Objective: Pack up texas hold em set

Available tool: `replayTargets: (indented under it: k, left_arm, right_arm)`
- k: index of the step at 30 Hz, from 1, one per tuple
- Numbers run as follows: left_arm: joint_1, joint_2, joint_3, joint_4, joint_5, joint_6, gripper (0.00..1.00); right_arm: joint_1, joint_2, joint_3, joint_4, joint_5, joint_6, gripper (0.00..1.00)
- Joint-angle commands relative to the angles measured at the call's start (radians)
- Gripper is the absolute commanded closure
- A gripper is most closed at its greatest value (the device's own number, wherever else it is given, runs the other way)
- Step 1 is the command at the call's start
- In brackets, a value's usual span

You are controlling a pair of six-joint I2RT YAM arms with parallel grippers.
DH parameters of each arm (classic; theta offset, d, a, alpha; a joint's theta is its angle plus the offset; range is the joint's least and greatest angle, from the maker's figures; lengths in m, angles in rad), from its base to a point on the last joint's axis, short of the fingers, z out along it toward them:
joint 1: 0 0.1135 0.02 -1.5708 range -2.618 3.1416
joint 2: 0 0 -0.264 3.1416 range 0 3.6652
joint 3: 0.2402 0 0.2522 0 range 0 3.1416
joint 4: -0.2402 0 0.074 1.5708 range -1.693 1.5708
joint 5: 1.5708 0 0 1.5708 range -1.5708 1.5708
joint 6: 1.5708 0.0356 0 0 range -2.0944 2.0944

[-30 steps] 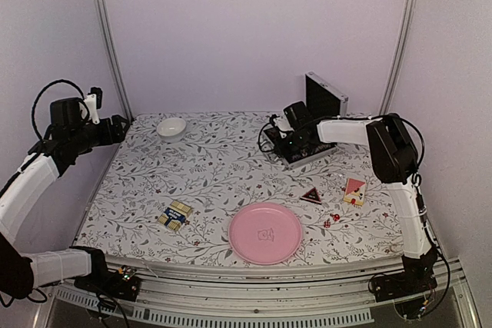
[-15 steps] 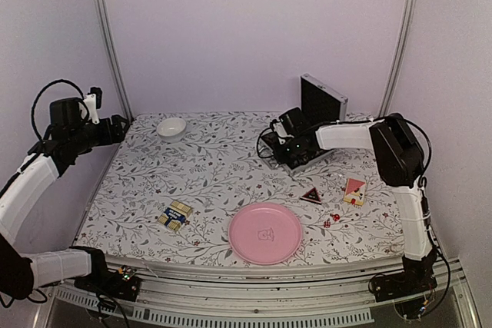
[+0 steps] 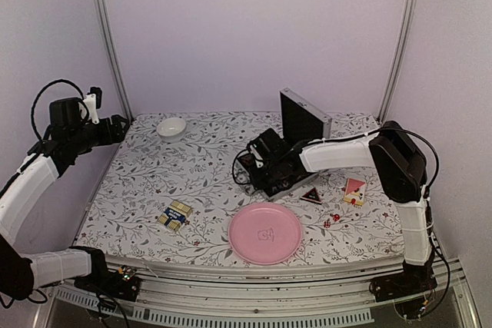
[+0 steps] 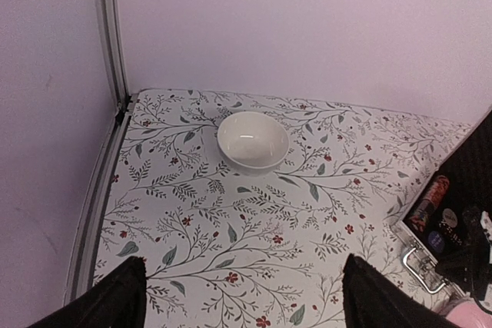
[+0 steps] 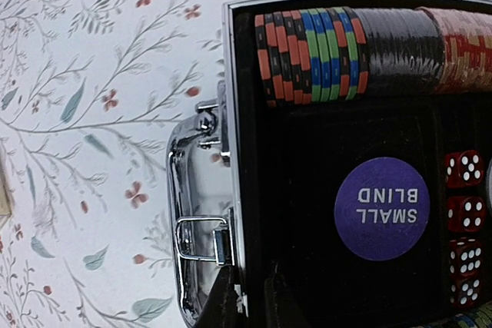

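Silver metal hinged case point(image 3: 301, 119) sits near the table's middle, toward two o'clock, with its lid standing up. Its thin front rim is pinched by the right gripper point(image 5: 247, 301), fingers nearly closed. That rim might slip out, or a tug might flop the lid. Inside are striped chip rows point(image 5: 311, 55), a purple round button point(image 5: 382, 208) and red dice point(image 5: 463, 213). At ten o'clock the left gripper point(image 4: 246, 309) is wide open, holding nothing

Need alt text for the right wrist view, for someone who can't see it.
Close-up of the open silver case, its front rim pinched in the jaws of the right gripper at the bottom edge. Inside the black lining lie a row of poker chips, a purple SMALL BLIND button and red dice; floral tablecloth fills the left.
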Motion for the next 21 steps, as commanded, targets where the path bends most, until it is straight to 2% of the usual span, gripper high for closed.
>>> replayTargets:
  k: [1,4,5,7,10,11,17,20,21]
  left_arm:
    - [0.007,-0.021,-0.009,0.014,0.008,0.003,0.12]
    - [0.006,-0.031,-0.003,0.025,0.012,-0.022,0.11]
    - [0.006,-0.031,0.006,0.028,0.013,-0.037,0.11]
    - [0.005,-0.026,0.039,0.028,0.022,-0.076,0.11]
    - [-0.004,-0.004,0.109,0.028,0.020,-0.133,0.10]
    - [-0.012,0.009,0.138,0.030,0.019,-0.139,0.10]
    - [-0.090,0.102,0.306,0.037,-0.038,-0.103,0.09]
    - [-0.094,0.110,0.307,0.080,-0.076,-0.069,0.07]
    - [-0.093,0.104,0.295,0.099,-0.096,-0.056,0.03]
  right_arm:
    - [0.081,-0.017,-0.044,-0.097,-0.136,0.089,0.97]
    - [0.097,-0.036,-0.041,-0.096,-0.140,0.099,0.96]
    - [0.097,-0.049,-0.043,-0.096,-0.139,0.099,0.91]
    - [0.097,-0.082,-0.050,-0.098,-0.126,0.094,0.78]
    - [0.097,-0.160,-0.070,-0.106,-0.103,0.077,0.53]
    - [0.097,-0.190,-0.079,-0.111,-0.094,0.071,0.49]
    - [0.098,-0.400,-0.165,-0.226,0.020,0.087,0.34]
    - [0.091,-0.504,-0.258,-0.296,0.066,0.162,0.32]
    - [0.082,-0.540,-0.294,-0.318,0.068,0.199,0.31]
